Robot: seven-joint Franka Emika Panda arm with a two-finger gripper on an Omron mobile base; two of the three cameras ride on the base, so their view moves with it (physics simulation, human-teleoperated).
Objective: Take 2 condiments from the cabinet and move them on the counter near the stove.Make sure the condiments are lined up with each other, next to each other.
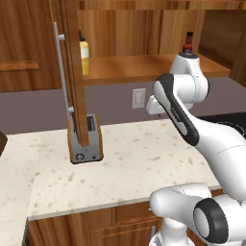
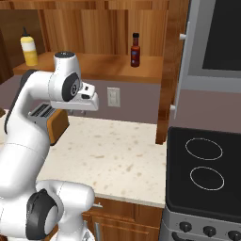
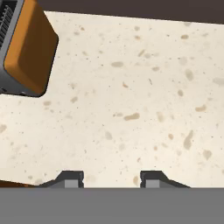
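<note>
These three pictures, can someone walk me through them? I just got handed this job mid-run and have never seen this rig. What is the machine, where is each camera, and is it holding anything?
It is a white robot arm on a driving base in a simulated kitchen. Two cameras ride behind it, one left, one right. The third sits on the hand, looking down past the gripper, which holds nothing; the fingertips stand apart over bare counter. On that counter sits a silver and orange toaster; the black stove lies to the right. The open cabinet above holds both condiments on its shelf: the yellow squeeze bottle at the left, the dark red sauce bottle further right. Neither has been taken out yet.
</note>
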